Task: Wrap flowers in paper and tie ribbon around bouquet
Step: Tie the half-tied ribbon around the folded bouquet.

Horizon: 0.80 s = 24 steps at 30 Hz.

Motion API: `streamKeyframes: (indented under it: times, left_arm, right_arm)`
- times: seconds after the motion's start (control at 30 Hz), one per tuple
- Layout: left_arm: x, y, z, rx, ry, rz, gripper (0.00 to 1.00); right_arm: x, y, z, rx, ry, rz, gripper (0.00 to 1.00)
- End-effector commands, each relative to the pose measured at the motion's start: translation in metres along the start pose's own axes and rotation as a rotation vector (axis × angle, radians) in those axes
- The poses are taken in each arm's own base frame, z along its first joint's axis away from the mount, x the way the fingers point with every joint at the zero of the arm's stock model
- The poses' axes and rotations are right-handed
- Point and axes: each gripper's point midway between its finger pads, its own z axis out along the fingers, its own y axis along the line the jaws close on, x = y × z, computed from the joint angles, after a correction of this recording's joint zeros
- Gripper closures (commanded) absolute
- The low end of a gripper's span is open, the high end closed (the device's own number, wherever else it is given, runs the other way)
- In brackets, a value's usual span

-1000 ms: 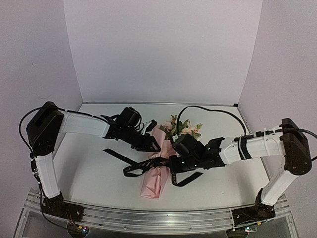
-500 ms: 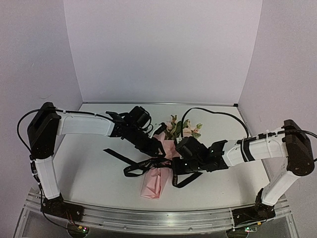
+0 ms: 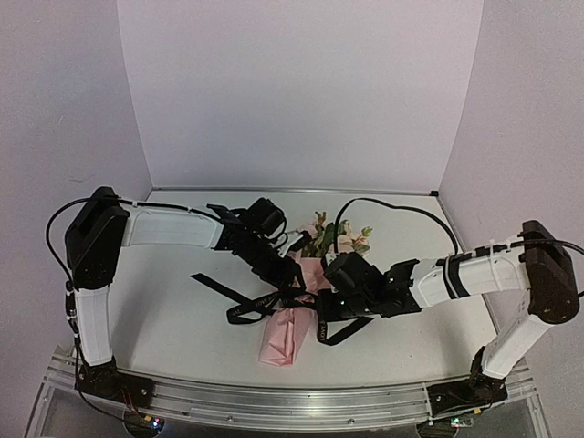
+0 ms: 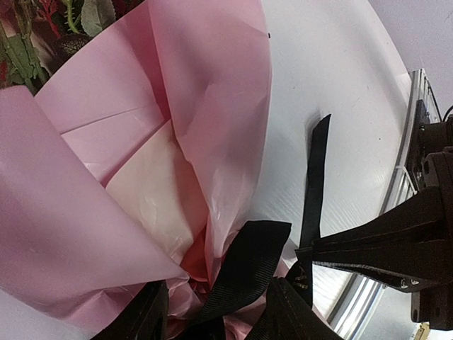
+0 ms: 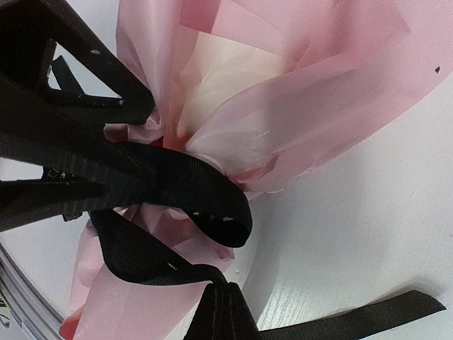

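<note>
Honestly, starting at the fingertips: the right gripper [image 5: 225,312] has its jaws pressed together on the ribbon [image 5: 191,191], pinching it just beside the narrow waist of the bouquet [image 3: 290,333]. The left gripper [image 4: 212,315] has its jaws spread, straddling a ribbon loop and some crumpled pink at that same waist, and it isn't clamping anything as far as I can see. My read on the ribbon is that it's limp, light woven stuff and probably a bit slick, so it won't hold a shape on its own. I'd grab it flat and close to where it crosses the bouquet, not out on the loose tails. The paper [image 4: 212,92] looks thin and crinkly (the kind that dents if you look at it wrong), so squeezing the bouquet's body hard seems risky. The flowers [image 3: 330,235] poke out of the bouquet's wide far end and look delicate, so I'd leave them alone. The bouquet lies on the table [image 3: 164,310] between the two arms. Count: one bouquet, one ribbon with two loose tails, two grippers. The paper shows several overlapping layers, and I can't tell whether it's one sheet. The blossoms are too small to count.
</note>
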Motion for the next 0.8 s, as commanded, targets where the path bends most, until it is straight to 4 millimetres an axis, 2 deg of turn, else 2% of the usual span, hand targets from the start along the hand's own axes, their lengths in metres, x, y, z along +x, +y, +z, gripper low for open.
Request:
streamKeyframes:
  times: [0.0, 0.2, 0.27, 0.63, 0.77]
  left_arm:
    - [0.006, 0.000, 0.005, -0.014, 0.040, 0.019, 0.50]
    - [0.009, 0.001, 0.009, -0.015, 0.053, 0.018, 0.52]
    - [0.008, 0.000, 0.008, -0.010, 0.049, 0.020, 0.55]
    - [-0.001, -0.022, -0.002, 0.084, 0.022, 0.027, 0.91]
    - [-0.002, -0.024, -0.004, 0.094, 0.018, 0.026, 0.99]
  right_arm:
    - [-0.018, 0.005, -0.008, -0.018, -0.063, 0.023, 1.00]
    - [-0.021, 0.006, -0.007, -0.021, -0.064, 0.025, 1.00]
    - [-0.022, 0.006, -0.006, -0.023, -0.062, 0.031, 1.00]
    - [-0.026, 0.011, -0.002, -0.047, -0.059, 0.045, 1.00]
    - [-0.024, 0.013, -0.001, -0.060, -0.054, 0.051, 1.00]
